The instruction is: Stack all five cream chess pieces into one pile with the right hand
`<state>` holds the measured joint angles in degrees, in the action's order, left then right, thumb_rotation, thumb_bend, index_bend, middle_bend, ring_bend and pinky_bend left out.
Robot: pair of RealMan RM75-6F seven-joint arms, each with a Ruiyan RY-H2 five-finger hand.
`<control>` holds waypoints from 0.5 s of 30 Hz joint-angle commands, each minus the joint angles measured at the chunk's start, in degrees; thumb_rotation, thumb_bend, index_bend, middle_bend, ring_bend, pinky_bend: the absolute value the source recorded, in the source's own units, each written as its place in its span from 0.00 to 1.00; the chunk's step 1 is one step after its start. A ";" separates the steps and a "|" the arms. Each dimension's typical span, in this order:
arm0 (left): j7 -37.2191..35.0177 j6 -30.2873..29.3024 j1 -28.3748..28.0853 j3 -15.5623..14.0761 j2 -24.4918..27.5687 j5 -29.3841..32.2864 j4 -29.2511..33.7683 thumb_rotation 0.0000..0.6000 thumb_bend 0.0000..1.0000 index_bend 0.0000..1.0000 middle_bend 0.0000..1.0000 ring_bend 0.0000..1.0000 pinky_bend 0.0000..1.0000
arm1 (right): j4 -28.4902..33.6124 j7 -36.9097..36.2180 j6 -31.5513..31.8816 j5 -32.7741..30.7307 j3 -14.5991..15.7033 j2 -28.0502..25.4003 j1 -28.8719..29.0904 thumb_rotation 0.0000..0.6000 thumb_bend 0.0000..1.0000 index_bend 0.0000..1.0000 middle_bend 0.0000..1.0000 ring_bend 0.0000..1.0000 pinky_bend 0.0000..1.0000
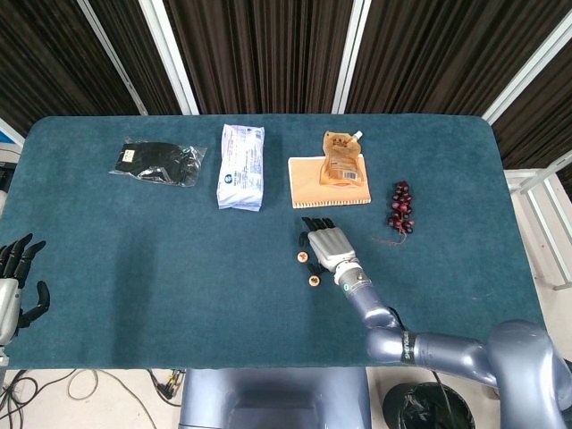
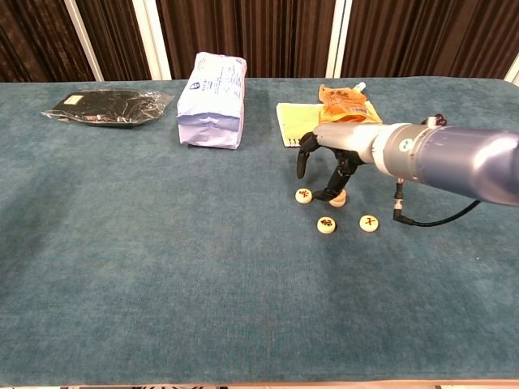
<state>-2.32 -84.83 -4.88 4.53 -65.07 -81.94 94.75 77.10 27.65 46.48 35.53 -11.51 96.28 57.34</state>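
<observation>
Four cream chess pieces show in the chest view: one on the left [image 2: 304,195], one in front [image 2: 326,224], one on the right [image 2: 368,221], and one [image 2: 336,197] at my right hand's thumb tip. I cannot tell whether that last one is a single piece or a stack. My right hand [image 2: 328,158] arches over them, thumb pointing down beside that piece, fingers held apart. From the head view, my right hand [image 1: 326,243] covers most pieces; only two [image 1: 303,256] [image 1: 315,281] show. My left hand [image 1: 13,281] hovers over the table's left edge, fingers spread and empty.
Along the far side lie a black packet [image 2: 105,105], a white packet [image 2: 212,101], a yellow notebook [image 2: 296,121] with an orange pouch [image 2: 345,105] on it, and dark grapes [image 2: 438,121] at the right. A black cable hangs from my right forearm.
</observation>
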 commanded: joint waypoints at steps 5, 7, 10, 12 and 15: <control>-0.24 0.14 -0.01 0.01 0.08 0.12 0.14 1.00 0.62 0.13 0.00 0.00 0.00 | -2.35 1.75 0.35 -1.91 0.00 2.34 1.38 1.00 0.41 0.36 0.00 0.00 0.00; -0.25 0.22 -0.05 -0.04 0.08 0.05 0.14 1.00 0.62 0.13 0.00 0.00 0.00 | -2.73 1.84 0.47 -1.98 -0.02 2.84 1.48 1.00 0.41 0.36 0.00 0.00 0.00; -0.33 0.26 -0.06 0.00 0.11 0.12 0.18 1.00 0.62 0.13 0.00 0.00 0.00 | -3.30 2.00 0.79 -1.95 0.03 3.42 1.51 1.00 0.41 0.37 0.00 0.00 0.00; -0.35 0.29 -0.06 0.00 0.15 0.16 0.16 1.00 0.62 0.13 0.00 0.00 0.00 | -3.71 2.07 1.01 -1.97 0.10 3.78 1.44 1.00 0.41 0.38 0.00 0.00 0.00; -0.41 0.26 -0.05 0.03 0.16 0.17 0.16 1.00 0.62 0.13 0.00 0.00 0.00 | -4.42 2.07 1.20 -1.90 0.19 4.20 1.24 1.00 0.41 0.40 0.00 0.00 0.00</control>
<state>-2.72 -84.58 -4.94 4.56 -64.91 -81.78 94.91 72.75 29.71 47.63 33.61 -11.35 100.41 58.63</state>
